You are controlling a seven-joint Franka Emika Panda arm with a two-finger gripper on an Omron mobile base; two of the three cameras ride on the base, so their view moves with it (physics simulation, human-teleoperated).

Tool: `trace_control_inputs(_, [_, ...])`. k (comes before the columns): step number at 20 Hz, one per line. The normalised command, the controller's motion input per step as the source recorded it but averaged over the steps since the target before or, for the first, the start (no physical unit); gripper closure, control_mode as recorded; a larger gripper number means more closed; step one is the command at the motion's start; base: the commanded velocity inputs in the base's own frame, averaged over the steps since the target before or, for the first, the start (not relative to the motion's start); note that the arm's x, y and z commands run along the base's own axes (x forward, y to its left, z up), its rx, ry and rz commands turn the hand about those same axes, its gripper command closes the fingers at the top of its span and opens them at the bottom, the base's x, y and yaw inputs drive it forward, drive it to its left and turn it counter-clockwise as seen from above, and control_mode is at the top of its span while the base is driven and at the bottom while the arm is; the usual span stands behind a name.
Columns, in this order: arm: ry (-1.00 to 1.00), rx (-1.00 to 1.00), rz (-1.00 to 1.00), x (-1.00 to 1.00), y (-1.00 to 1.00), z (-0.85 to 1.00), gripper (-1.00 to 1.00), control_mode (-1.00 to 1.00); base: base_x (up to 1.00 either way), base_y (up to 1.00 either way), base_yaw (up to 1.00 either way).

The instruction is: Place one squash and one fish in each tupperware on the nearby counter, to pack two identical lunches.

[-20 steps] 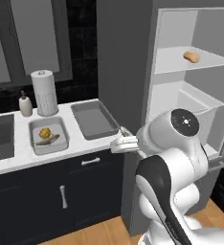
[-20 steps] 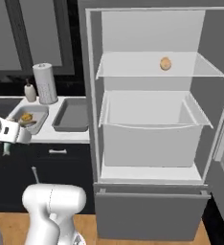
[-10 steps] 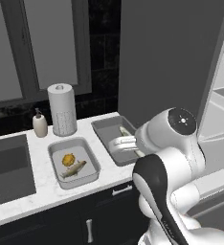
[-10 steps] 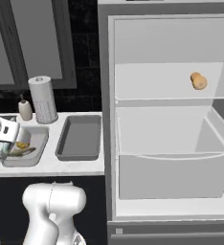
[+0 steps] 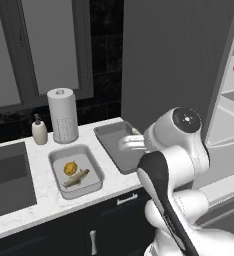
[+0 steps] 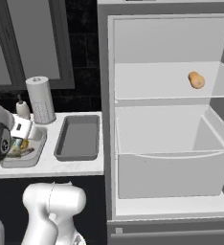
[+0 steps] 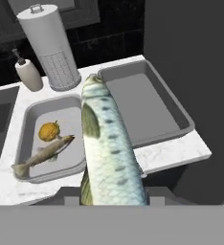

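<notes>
Sink basin [image 5: 9,180]: recessed in the tabletop [image 5: 49,200] at far left.

Soap dispenser [image 5: 39,131]: upright at the back edge, just beside the paper towel roll [image 5: 62,115], which also stands upright.

Lighter tupperware [image 5: 59,184]: on the tabletop in front of the roll. Holds one yellow squash [image 5: 70,168] toward its back and one slim fish [image 5: 77,178] lying diagonally, touching or just beside the squash. In the hand view the same tray [image 7: 23,139] lies left of the held fish, with its squash [image 7: 49,131] and its fish [image 7: 42,154] inside.

End effector [image 5: 131,144]: closed on a second fish [image 7: 106,148], gripped around the middle. The fish's body lies crosswise to the fingers, head farthest away. In the hand view its head overlaps the gap between the two trays; whether it touches either cannot be told.

Darker tupperware [image 5: 105,136]: on the tabletop just right of the lighter tray, near the tabletop's right end. The end effector sits over its near right part in the left base view. In the hand view its floor [image 7: 133,103] lies right of the held fish.

Fridge [image 6: 166,119]: open, right of the tabletop. One orange-tan squash [image 6: 196,80] rests on the upper shelf [image 6: 152,88], well apart from the end effector.
</notes>
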Motion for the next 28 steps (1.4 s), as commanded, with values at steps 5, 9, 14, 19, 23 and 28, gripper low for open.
trace_control_inputs(5, [0.13,0.0,-0.21,1.0,-0.7,-0.31,1.0,-1.0,0.0,0.0,0.0])
trace_control_inputs(9, [0.07,-0.06,-0.13,1.0,-0.16,-0.47,1.0,-1.0,0.0,0.0,0.0])
trace_control_inputs(14, [0.07,-0.12,-0.1,1.0,0.02,-0.76,1.0,-1.0,0.0,0.0,0.0])
trace_control_inputs(19, [0.04,-0.04,-0.05,1.0,-0.01,-0.77,1.0,-1.0,0.0,0.0,0.0])
trace_control_inputs(23, [0.07,0.0,-0.01,1.0,0.0,-0.64,-1.0,-1.0,0.0,0.0,0.0])
trace_control_inputs(28, [0.05,0.0,-0.03,0.84,0.0,-0.31,-1.0,-1.0,0.0,0.0,0.0])
